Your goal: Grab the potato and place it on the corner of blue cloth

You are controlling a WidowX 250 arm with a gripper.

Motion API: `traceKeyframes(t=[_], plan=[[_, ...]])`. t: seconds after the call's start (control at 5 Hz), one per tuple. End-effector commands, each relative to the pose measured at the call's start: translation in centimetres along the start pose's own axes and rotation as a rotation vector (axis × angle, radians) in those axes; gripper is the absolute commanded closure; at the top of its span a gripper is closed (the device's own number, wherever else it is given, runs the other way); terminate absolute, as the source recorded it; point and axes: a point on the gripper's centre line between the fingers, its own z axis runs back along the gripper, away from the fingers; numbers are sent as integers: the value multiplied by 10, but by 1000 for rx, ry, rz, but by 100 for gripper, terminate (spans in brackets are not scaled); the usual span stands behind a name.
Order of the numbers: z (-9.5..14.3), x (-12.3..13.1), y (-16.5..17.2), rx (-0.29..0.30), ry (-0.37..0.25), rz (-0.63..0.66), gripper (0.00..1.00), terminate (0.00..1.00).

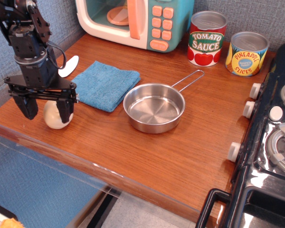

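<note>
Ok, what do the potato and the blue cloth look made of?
The potato looks like smooth matte plastic or rubber: pale beige, even, with no skin marks, though its look leaves that open. The blue cloth looks like soft terry fabric: fuzzy nap, folded layers at its edge.
</note>
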Motion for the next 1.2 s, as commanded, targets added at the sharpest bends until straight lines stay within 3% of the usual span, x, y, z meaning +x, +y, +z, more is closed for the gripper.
traceKeyframes(t=[0.0, 0.6, 1.0], plan=[[-5, 7, -4, 27, -3, 20, 0, 0], [-21, 3, 0, 44, 50, 57, 0, 0], [-25, 8, 0, 14, 51, 47, 0, 0]])
